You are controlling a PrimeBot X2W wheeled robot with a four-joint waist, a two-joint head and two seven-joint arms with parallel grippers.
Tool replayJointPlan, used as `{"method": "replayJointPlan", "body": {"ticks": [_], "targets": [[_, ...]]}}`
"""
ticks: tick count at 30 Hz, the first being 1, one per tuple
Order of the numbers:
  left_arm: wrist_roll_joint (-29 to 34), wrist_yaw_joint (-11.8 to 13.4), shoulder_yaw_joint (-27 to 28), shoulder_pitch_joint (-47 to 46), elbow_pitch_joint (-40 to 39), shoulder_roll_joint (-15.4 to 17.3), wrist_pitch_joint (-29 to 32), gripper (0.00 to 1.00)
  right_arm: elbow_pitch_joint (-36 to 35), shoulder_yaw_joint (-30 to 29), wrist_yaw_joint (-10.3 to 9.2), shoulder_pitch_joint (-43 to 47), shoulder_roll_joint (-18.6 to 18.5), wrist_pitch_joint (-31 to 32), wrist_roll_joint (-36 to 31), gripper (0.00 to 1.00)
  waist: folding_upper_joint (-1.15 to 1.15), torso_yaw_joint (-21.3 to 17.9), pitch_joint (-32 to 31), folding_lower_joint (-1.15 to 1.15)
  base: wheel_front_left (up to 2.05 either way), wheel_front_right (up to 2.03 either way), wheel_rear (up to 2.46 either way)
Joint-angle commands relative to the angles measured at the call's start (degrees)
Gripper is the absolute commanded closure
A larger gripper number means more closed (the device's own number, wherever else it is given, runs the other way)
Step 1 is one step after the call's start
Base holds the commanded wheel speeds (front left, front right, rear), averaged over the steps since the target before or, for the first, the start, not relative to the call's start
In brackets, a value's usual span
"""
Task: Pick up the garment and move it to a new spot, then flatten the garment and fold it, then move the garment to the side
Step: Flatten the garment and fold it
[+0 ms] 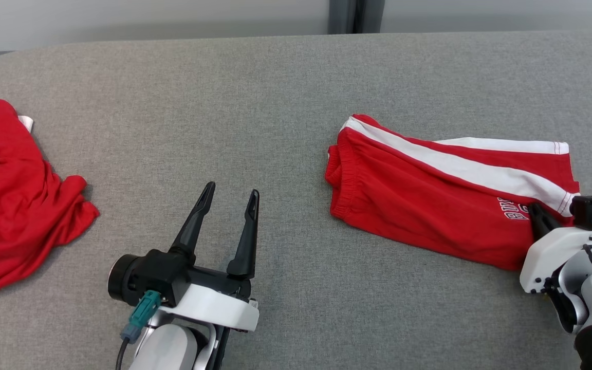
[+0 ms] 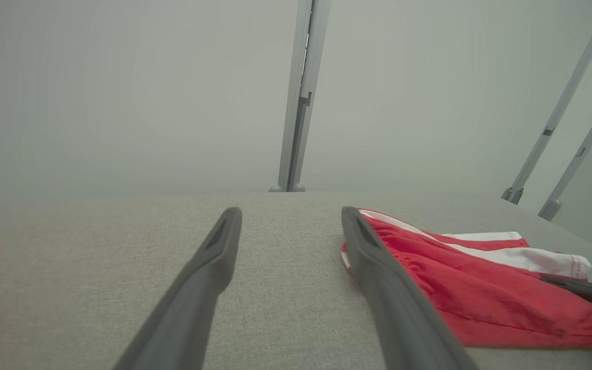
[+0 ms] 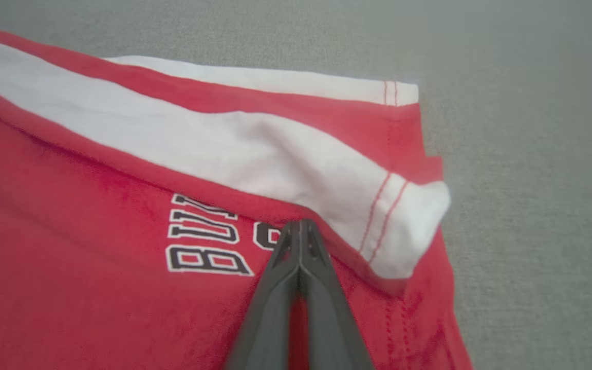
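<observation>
Over on the right half of the grey worktop (image 1: 275, 92), folded red shorts (image 1: 429, 205) with white side stripes, lying flat, waistband toward the middle. Right gripper (image 3: 301, 226) down at the leg-hem end, fingers clenched tight together, tips on the red cloth beside the lettering and just under the puffed-up white stripe, impossible to tell about any cloth pinched between them. Left gripper (image 1: 230, 190) poised near the middle with fingers spread wide and released, holding nothing, well apart from the shorts; far left, a second red garment (image 1: 8, 195) in a crumpled heap.
</observation>
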Motion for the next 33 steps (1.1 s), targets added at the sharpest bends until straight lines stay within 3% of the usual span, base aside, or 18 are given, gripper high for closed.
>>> {"method": "replayJointPlan", "body": {"ticks": [1, 14, 20, 26, 27, 28, 29, 33], "targets": [[0.1, -0.1, 0.0, -0.6, -0.3, 0.2, -0.1, 0.0, 0.5, 0.2, -0.01, -0.8, -0.4, -0.8, 0.1, 1.0, 0.0, 0.1, 0.4, 0.0, 0.0, 0.0, 0.0], [-0.1, -0.2, -1.6, -3.0, -0.3, 0.2, -0.1, 0.0, 6.2, 0.6, -0.01, -9.6, -2.8, -4.1, -0.2, 1.0, 0.0, 2.4, 3.3, 0.0, 0.0, 0.0, 0.0], [-0.1, -0.1, -1.7, -3.9, -0.4, 0.2, -0.1, 0.0, 9.3, -0.3, -0.01, -14.4, -4.3, -8.5, -2.8, 1.0, 0.0, 3.5, 4.6, 0.0, 0.0, 0.0, 0.0], [-0.3, 0.2, -1.4, -3.4, -0.2, 0.2, -0.1, 0.0, 8.2, -1.9, -0.01, -14.0, -2.6, -10.6, -5.3, 1.0, 0.0, 2.9, 3.7, 0.0, 0.0, 0.0, 0.0], [-0.3, 0.2, -1.4, -3.2, -0.2, 0.2, -0.1, 0.0, 7.5, -2.4, -0.01, -13.4, -2.3, -10.6, -5.4, 0.78, 0.0, 2.6, 3.4, 0.0, 0.0, 0.0, 0.0], [-0.2, 0.2, -1.4, -2.9, -0.2, 0.2, -0.1, 0.0, 6.0, -2.9, -0.01, -12.7, -1.9, -10.6, -5.6, 0.13, 0.0, 2.2, 3.1, 0.0, 0.0, 0.0, 0.0], [-0.2, 0.2, -1.3, -2.8, -0.2, 0.2, -0.1, 0.0, 4.7, -3.5, -0.01, -11.7, -1.4, -10.6, -5.6, 0.0, 0.0, 1.8, 2.7, 0.0, 0.0, 0.0, 0.0], [0.1, 0.2, -1.0, -1.8, 0.0, 0.2, -0.1, 0.0, -0.3, -5.5, -0.01, -6.6, 0.1, -10.6, -4.9, 0.0, 0.0, 0.1, 1.3, 0.0, 0.0, 0.0, 0.0]]}}
